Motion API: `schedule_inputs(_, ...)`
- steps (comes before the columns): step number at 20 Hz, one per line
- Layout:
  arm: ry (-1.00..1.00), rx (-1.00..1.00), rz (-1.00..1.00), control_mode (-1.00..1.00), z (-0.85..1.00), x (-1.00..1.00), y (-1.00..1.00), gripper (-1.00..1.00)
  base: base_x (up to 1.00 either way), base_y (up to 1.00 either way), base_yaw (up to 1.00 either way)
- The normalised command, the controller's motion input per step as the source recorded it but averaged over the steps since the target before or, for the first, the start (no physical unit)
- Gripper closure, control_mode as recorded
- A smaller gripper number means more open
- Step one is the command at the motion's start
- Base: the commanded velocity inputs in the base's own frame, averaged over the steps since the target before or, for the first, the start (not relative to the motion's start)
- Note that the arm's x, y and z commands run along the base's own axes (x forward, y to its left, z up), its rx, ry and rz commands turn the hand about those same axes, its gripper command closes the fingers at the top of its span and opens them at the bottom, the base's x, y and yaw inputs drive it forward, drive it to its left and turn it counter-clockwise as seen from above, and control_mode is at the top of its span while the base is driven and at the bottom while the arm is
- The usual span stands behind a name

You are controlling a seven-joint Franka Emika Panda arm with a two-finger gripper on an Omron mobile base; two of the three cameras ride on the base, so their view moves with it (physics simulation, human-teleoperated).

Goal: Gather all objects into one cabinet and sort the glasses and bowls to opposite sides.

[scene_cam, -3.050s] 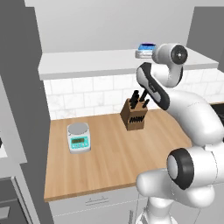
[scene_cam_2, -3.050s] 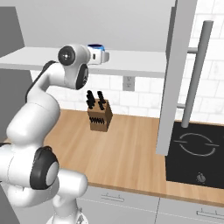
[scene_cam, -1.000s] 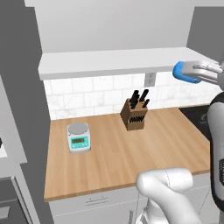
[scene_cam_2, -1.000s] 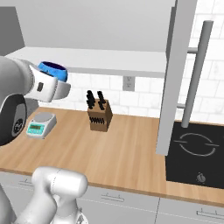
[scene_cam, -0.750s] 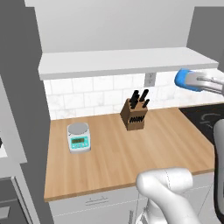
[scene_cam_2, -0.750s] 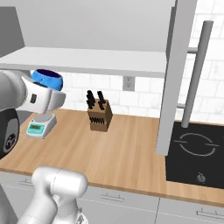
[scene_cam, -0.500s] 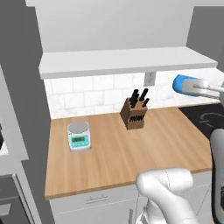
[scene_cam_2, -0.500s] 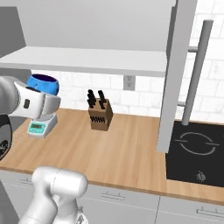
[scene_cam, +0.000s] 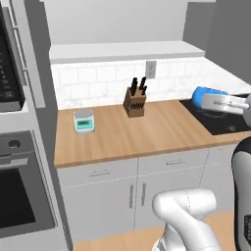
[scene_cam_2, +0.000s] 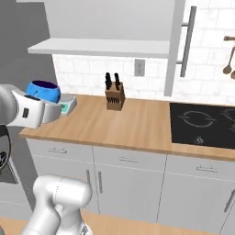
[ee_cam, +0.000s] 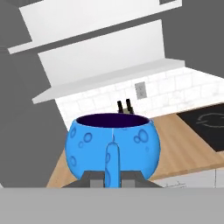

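Observation:
A squat bright-blue cup (ee_cam: 113, 146) with a dark inside, one of the glasses, hangs in the air in front of the counter. My gripper (ee_cam: 111, 177) is shut on its handle. From the left base the cup (scene_cam: 201, 96) shows at the right, over the counter's end, with the gripper (scene_cam: 213, 101) to its right. From the right base the cup (scene_cam_2: 43, 91) sits on top of the gripper (scene_cam_2: 49, 103) at the left. The open wall cabinet's white shelf board (scene_cam_2: 101, 47) runs above the counter, and its door with the long bar handle (scene_cam_2: 186, 41) stands open. The bowls are out of view.
A knife block (scene_cam: 135, 100) and a small green scale (scene_cam: 83, 121) stand on the wooden counter (scene_cam: 147, 137). A black cooktop (scene_cam_2: 202, 121) lies to the right. An oven and microwave column (scene_cam: 19, 191) stands at the left. Utensils (scene_cam_2: 228, 55) hang on the far right wall.
The whole picture has shifted: the base has backed away from the counter, so drawer fronts and floor now show. The blue cup has stayed in the shut gripper and come down from shelf height.

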Motion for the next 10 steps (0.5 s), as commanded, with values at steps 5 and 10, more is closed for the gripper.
schedule_inputs(5,0.00,0.00,0.00,1.00,0.00,0.00,0.00,1.00,-0.51,-0.53,-0.07)
schedule_inputs(10,0.00,0.00,0.00,1.00,0.00,0.00,0.00,1.00,-0.38,-1.00,0.00)
